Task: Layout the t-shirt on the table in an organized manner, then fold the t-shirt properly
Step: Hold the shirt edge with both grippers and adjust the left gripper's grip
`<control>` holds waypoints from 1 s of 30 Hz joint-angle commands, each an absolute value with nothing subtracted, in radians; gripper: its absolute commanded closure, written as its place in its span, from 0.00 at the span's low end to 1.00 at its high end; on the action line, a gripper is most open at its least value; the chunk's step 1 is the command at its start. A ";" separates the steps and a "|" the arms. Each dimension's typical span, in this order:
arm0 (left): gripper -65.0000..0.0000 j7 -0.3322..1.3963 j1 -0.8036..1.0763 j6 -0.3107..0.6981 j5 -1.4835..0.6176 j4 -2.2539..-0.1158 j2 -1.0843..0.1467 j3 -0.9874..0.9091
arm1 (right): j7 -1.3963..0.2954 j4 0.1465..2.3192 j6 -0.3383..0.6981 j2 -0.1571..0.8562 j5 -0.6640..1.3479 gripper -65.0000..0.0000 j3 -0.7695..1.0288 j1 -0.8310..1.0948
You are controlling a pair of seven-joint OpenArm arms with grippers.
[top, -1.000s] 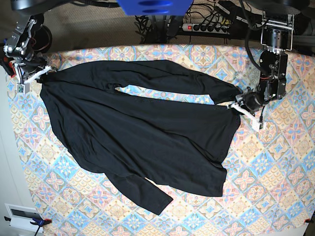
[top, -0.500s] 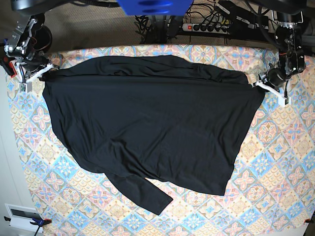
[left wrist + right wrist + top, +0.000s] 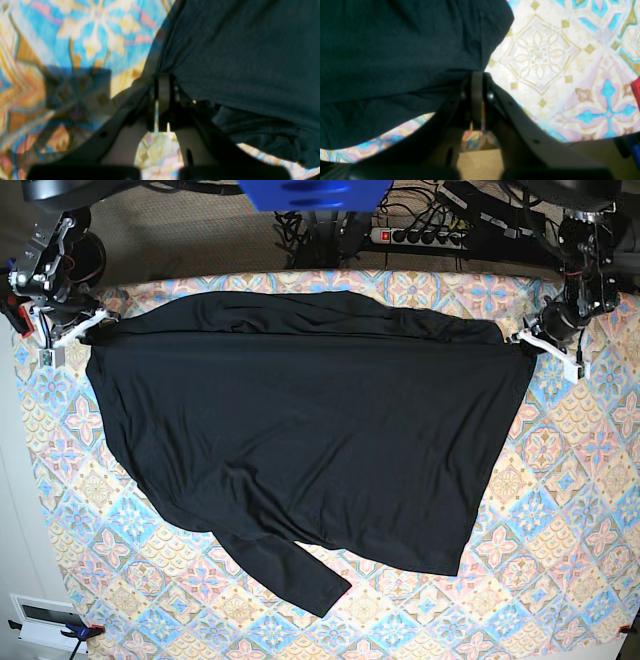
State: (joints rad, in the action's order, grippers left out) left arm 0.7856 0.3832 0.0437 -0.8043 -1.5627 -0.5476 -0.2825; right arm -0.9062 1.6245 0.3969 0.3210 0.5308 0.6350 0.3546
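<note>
No text, label, brand or number can be read anywhere: the t-shirt (image 3: 300, 430) is plain black, and the worktop (image 3: 560, 510) around it bears only floral tile patterns.

The thin-fabric long-sleeved t-shirt (image 3: 300, 430) is plain black all over, with no print; the cloth on the wide counter (image 3: 560, 510) carries diamond tiles in pastel blue, pink and cream with gold-lined floral motifs, bare toward 5 o'clock
</note>
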 commanded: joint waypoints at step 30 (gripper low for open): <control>0.48 1.079 0.473 0.036 -0.871 -1.931 -0.489 -0.321 | -0.886 1.643 0.395 0.346 0.533 1.00 0.645 0.346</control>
